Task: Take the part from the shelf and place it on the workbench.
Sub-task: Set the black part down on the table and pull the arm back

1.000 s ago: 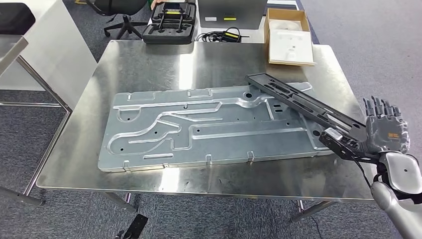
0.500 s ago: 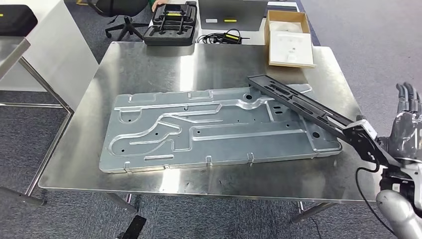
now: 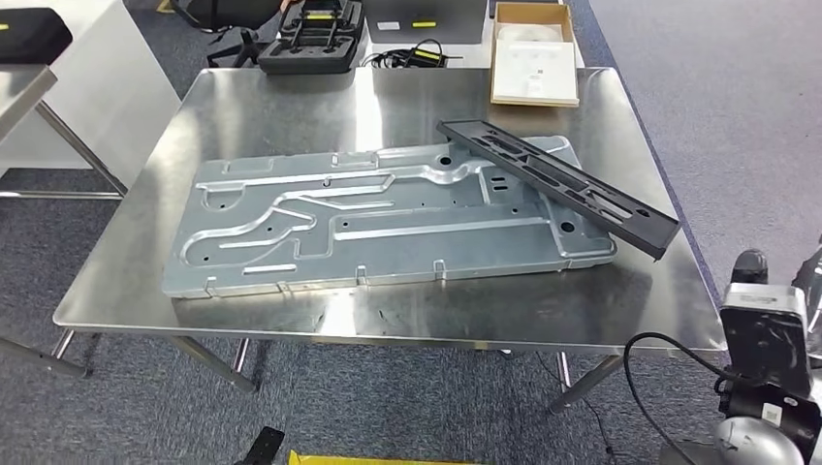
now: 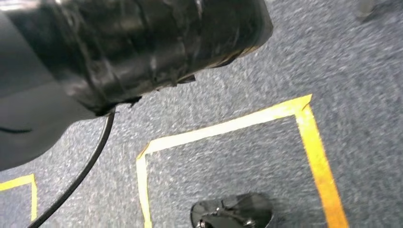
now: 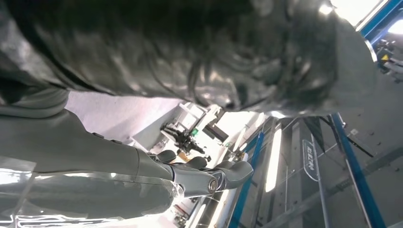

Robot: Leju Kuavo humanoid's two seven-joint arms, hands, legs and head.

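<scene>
The part, a long black ribbed bar, lies slantwise on the steel workbench. It rests across the right end of a large stamped aluminium plate, and its near end juts past the plate's edge. Nothing touches it. My right arm is raised beside the bench's right front corner. In the right wrist view my right hand has its fingers stretched out and holds nothing. In the left wrist view a dark wrapped bulk covers where my left hand comes in, hiding its fingers.
A cardboard box, a black foam case and cables sit along the bench's far edge. A white cabinet stands at the left. Yellow tape marks the grey carpet below my left arm.
My right hand drew away from the black bar and rose at the lower right. The bar still lies across the plate. The camera shifted a little.
</scene>
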